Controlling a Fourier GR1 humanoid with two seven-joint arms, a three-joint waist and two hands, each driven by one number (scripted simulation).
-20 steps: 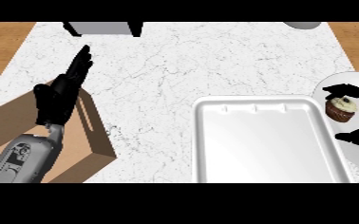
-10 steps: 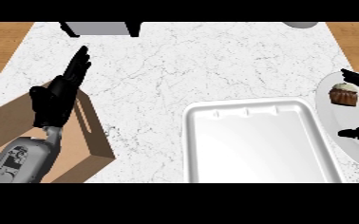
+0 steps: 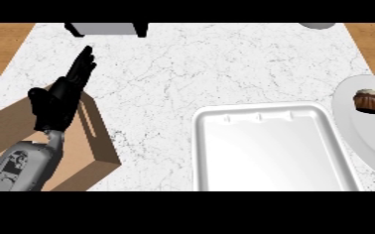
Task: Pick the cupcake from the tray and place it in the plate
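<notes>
Since the cupcake [image 3: 364, 100] sat on the plate [image 3: 351, 125] at the right edge, beside the tray [image 3: 264, 153], we drew the right hand away to the right; left hand [image 3: 54, 106] rested open at left, right hand out of view.

A white stone counter [image 3: 183, 69] with thin grey lines fills the view. A brown box [image 3: 92, 144] lies at its left edge. A grey block [image 3: 106, 28] sits at the back, and a small grey round thing [image 3: 319, 25] sits far right.
</notes>
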